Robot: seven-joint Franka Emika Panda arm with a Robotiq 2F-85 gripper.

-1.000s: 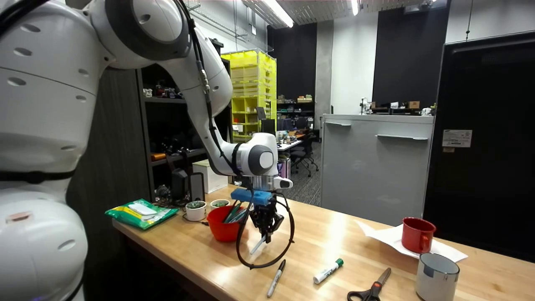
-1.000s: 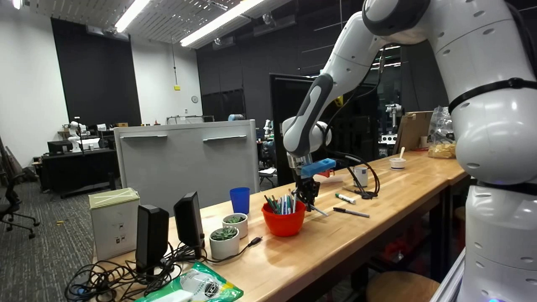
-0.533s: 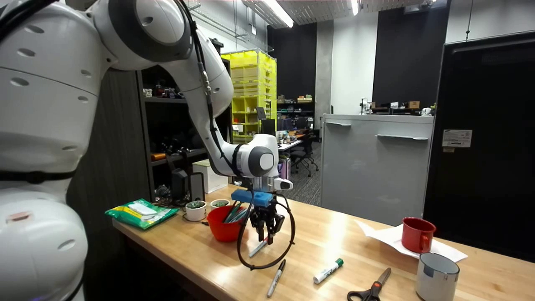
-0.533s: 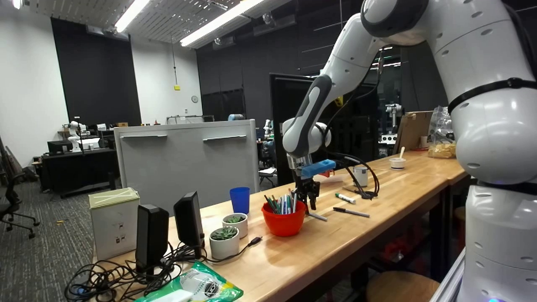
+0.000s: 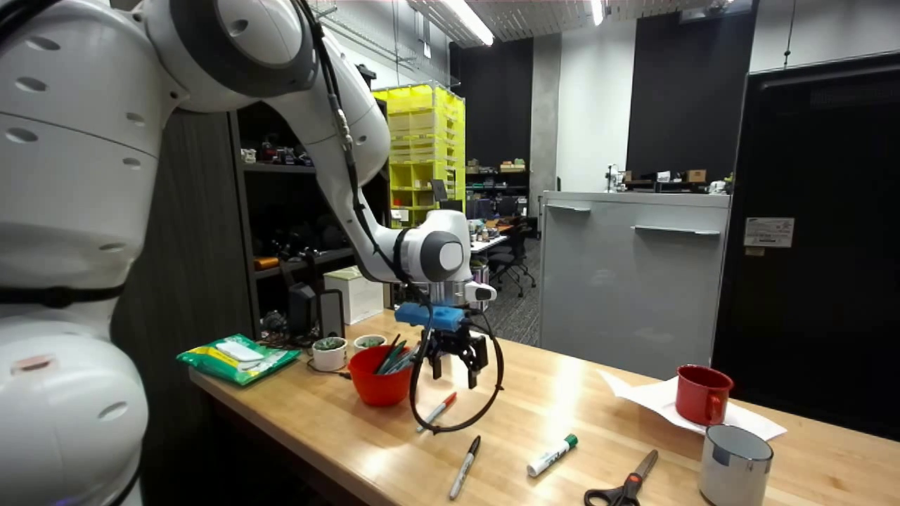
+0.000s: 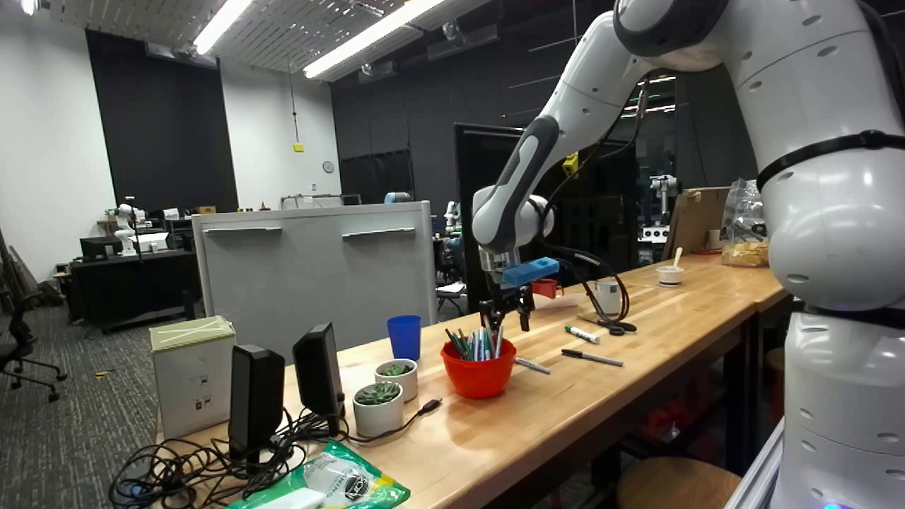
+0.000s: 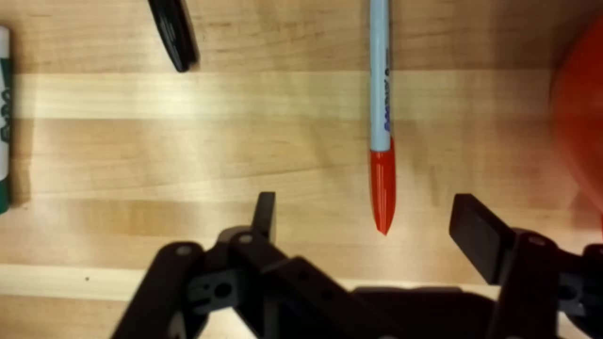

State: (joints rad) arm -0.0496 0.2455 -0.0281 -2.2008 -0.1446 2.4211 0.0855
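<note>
My gripper (image 7: 367, 214) stands open above the wooden table, its two fingers wide apart with nothing between them. Below it a grey marker with a red cap (image 7: 380, 99) lies flat on the wood; in the wrist view its cap points into the gap. An exterior view shows the same red-capped marker (image 5: 436, 413) just beside the red bowl (image 5: 380, 385), under the raised gripper (image 5: 454, 377). Several pens and markers stand in that red bowl (image 6: 477, 379). A black-capped marker (image 5: 465, 467) and a green-capped marker (image 5: 553, 455) lie farther off.
Scissors (image 5: 631, 485), a red mug (image 5: 692, 400) on white paper and a grey-white mug (image 5: 735, 467) are on the table. Beyond the bowl stand two potted plants (image 6: 380, 417), a blue cup (image 6: 404, 338) and black speakers (image 6: 256, 399) with tangled cables. A green bag (image 5: 235, 360) lies near.
A second ago the fingers were close together at the tilted red-capped marker. They have spread apart, the marker has come down flat on the table, and the gripper has risen.
</note>
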